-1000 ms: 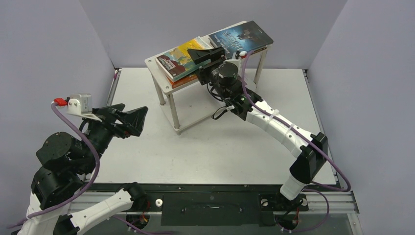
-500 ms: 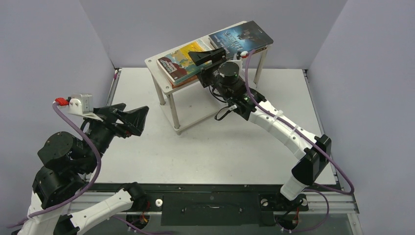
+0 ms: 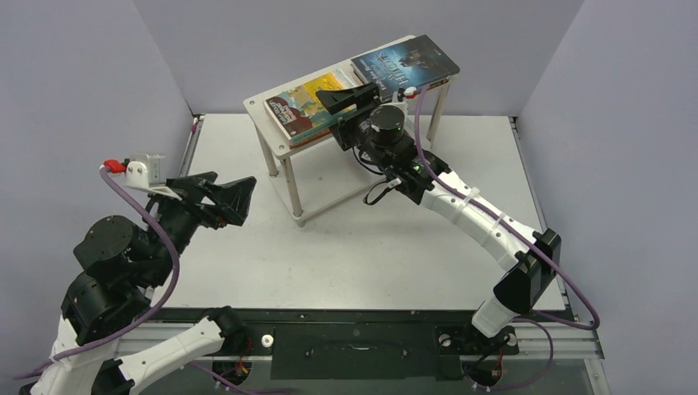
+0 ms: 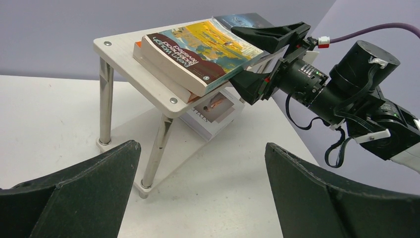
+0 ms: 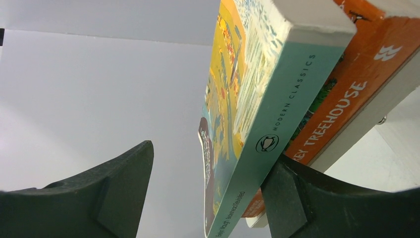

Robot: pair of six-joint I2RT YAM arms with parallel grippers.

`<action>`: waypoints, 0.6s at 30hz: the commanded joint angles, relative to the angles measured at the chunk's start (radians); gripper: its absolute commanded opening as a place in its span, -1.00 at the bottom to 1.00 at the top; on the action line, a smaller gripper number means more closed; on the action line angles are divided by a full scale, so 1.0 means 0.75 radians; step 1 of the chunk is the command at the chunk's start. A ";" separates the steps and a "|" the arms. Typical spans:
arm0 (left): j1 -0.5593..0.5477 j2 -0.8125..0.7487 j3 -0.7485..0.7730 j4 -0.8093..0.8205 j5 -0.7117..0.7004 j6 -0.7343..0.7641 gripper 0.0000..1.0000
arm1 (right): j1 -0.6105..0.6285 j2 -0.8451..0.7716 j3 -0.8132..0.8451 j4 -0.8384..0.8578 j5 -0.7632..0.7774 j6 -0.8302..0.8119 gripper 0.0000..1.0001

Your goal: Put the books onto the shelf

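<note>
The white shelf (image 3: 259, 111) (image 4: 119, 47) stands at the back of the table. On its top board the yellow-teal book (image 3: 306, 100) (image 4: 208, 44) (image 5: 257, 99) lies on the orange book (image 5: 346, 99), with a dark blue-grey book (image 3: 405, 62) (image 4: 242, 20) to their right. A white book (image 4: 210, 111) sits on the lower board. My right gripper (image 3: 329, 111) (image 5: 213, 153) is open and straddles the yellow-teal book's edge. One finger (image 5: 297, 198) is pressed against the spine side of the stack, and the other stands apart above the cover. My left gripper (image 3: 226, 197) (image 4: 200, 145) hangs open and empty over the table, left of the shelf.
Thin silver legs (image 4: 105, 99) carry the shelf, and its lower board (image 3: 329, 196) rests on the white table (image 3: 370, 247). Grey walls close in the back and both sides. A purple cable (image 3: 486, 214) runs along the right arm.
The right gripper has edged slightly back toward the front of the shelf, and the yellow-teal book has shifted a little with it. The left gripper has drifted a bit forward and right.
</note>
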State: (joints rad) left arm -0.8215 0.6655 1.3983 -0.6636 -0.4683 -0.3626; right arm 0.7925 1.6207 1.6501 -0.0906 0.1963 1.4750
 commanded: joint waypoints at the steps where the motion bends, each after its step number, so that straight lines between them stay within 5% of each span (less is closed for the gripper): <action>1: 0.003 0.066 0.002 0.024 -0.001 0.008 0.93 | 0.009 -0.096 -0.041 0.051 -0.030 -0.015 0.41; 18: 0.006 0.408 0.188 -0.207 0.084 -0.033 0.93 | 0.007 -0.120 -0.079 0.053 -0.051 -0.023 0.41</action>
State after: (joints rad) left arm -0.8215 0.9195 1.4704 -0.7815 -0.4412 -0.3645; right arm 0.7929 1.5745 1.5925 -0.0788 0.1715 1.4746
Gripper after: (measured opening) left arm 0.965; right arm 0.707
